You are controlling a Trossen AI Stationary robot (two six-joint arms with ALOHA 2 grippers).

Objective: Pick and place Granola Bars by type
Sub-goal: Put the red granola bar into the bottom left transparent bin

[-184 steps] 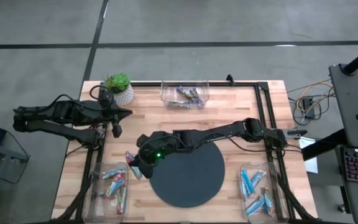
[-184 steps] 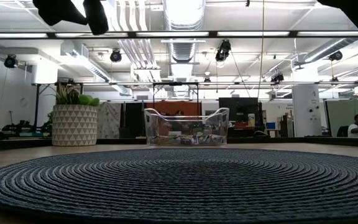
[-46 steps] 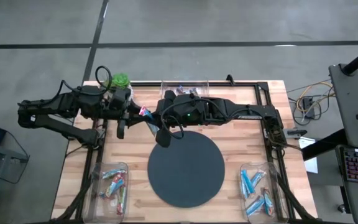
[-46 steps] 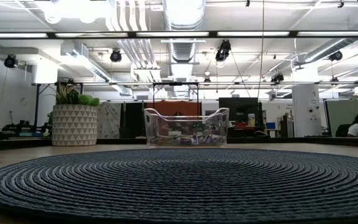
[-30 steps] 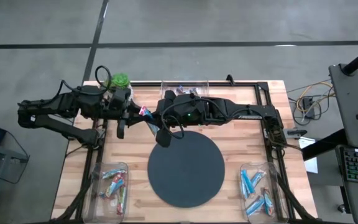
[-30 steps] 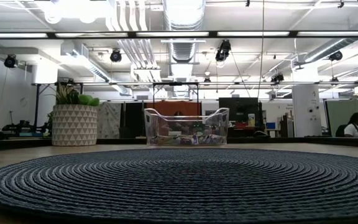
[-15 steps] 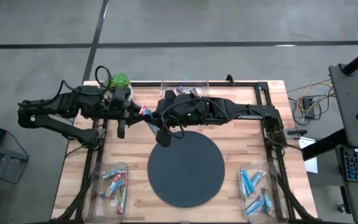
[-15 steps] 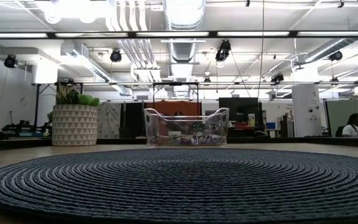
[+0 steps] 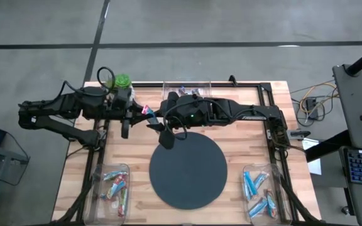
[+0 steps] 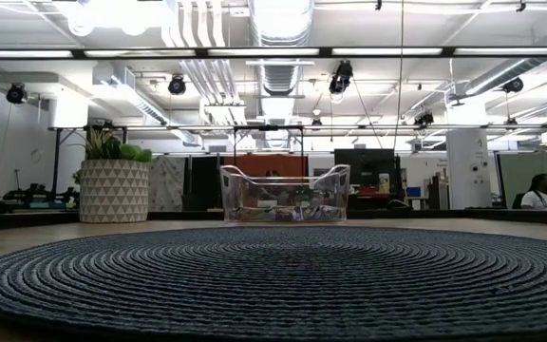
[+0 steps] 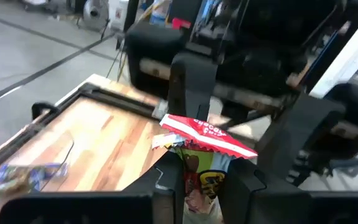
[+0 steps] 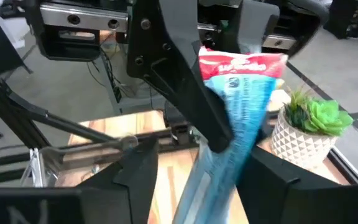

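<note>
One granola bar (image 9: 146, 111), red at its ends with a pale blue back (image 12: 244, 112), hangs in the air over the table's far left part, between my two grippers. My left gripper (image 9: 136, 113) comes from the table's left and is shut on it. My right gripper (image 9: 154, 118) faces it from the right and is open. Its fingers (image 11: 190, 87) stand on either side of the bar's other red end (image 11: 207, 132). Other granola bars lie in three clear bins. My left gripper pinches the bar's near end (image 11: 199, 180) between its two fingers (image 11: 166, 193). The fingers come about level from the table's left and lie across the bar. The bar is lifted clear of the table and sticks out toward my right gripper.
A clear bin (image 9: 186, 94) with dark bars stands at the far edge. A bin (image 9: 113, 187) of mixed bars is near left and a bin (image 9: 259, 193) of blue bars near right. A potted plant (image 9: 122, 88) stands behind my left gripper. A dark round mat (image 9: 188, 169) fills the middle.
My right gripper has opened and let go of the bar after moving up and across to my left gripper. The bar remains in the air in my left gripper.
</note>
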